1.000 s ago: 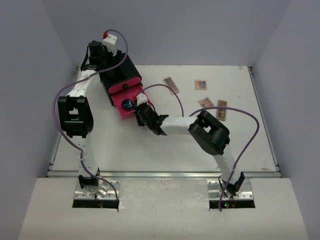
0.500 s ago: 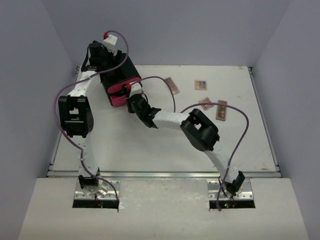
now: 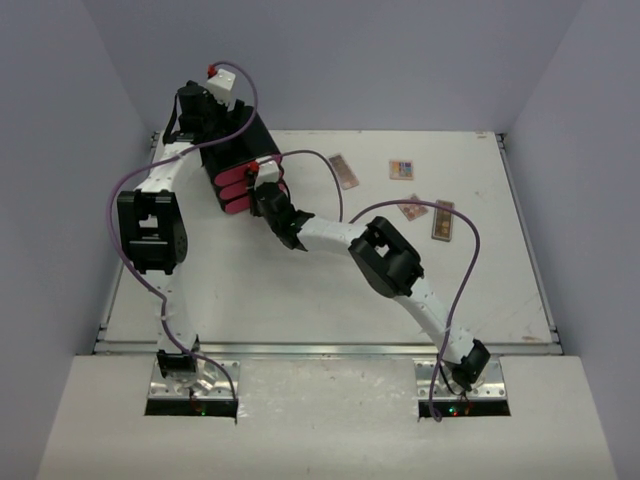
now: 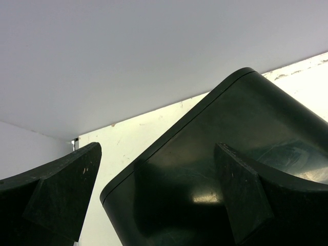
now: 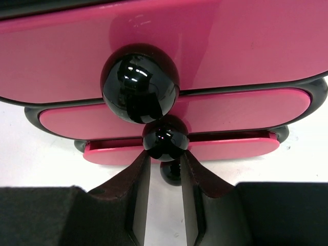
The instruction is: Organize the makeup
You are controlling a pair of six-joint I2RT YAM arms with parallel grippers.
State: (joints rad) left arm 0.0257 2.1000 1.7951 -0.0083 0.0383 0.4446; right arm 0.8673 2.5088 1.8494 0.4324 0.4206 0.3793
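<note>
Pink-fronted black chest (image 3: 237, 150) stands on the worktop (image 3: 300, 290); four palettes (image 3: 401, 169) lie right of it, well apart; right jaws meet its drawer fronts (image 3: 233, 192). Left wrist: left jaws spread open above the chest's black top (image 4: 205, 133). Right wrist: right jaws narrowed at its middle knob (image 5: 171, 172); whether they grip, I cannot tell.

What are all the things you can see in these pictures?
chest: one, black with pink drawer fronts, table's far left
knobs: three, shiny black, one per drawer front
palettes: four, pink, tan or multicoloured, spread over the table's far right
table: one, white, under everything
cables: two, purple, looping along the arms
left arm, right arm: two, white and black, reaching to the chest
left hand: one, black, open over the chest's top corner
right hand: one, black, narrowed at the middle knob
</note>
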